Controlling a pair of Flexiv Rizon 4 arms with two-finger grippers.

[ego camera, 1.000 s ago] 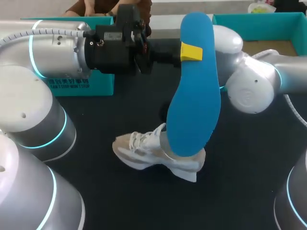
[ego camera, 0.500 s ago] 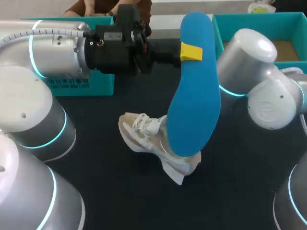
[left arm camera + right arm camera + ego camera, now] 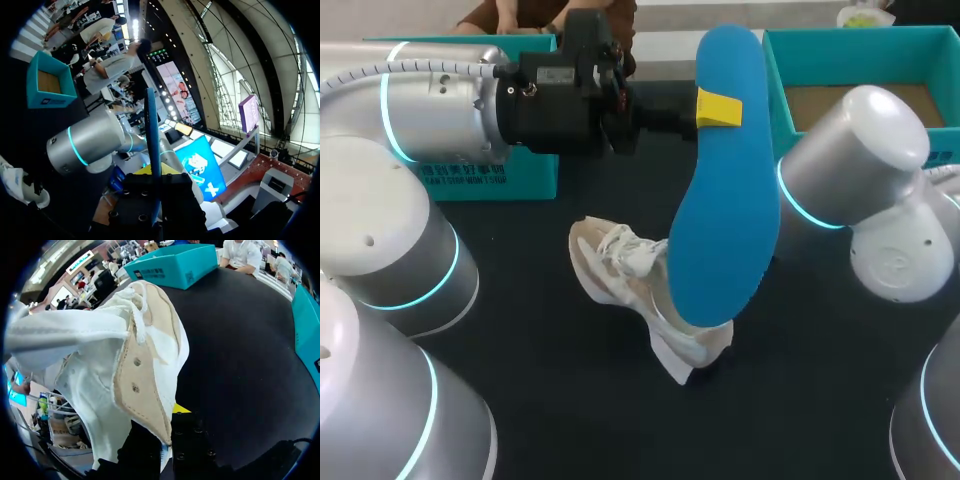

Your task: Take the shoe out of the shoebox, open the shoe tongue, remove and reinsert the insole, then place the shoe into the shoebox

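My left gripper (image 3: 719, 108) is high over the table's middle, shut on the upper part of the blue insole (image 3: 723, 210), which hangs upright in front of the shoe. In the left wrist view the insole (image 3: 151, 130) shows edge-on between the fingers of the left gripper (image 3: 153, 176). The white and beige shoe (image 3: 625, 275) hangs tilted over the black table, toe to the far left. My right gripper (image 3: 168, 434) is shut on the shoe (image 3: 120, 365) at its heel edge; the insole hides it in the head view. The open teal shoebox (image 3: 840, 45) stands at the back right.
A second teal box part (image 3: 495, 175) stands at the back left, behind my left arm. My right arm's elbow (image 3: 855, 185) hangs over the right side of the black table (image 3: 570, 400), in front of the shoebox.
The shoe has turned, its toe swinging toward the back and its heel toward the front. My right arm's elbow has moved right and nearer. The left arm and insole have stayed still.
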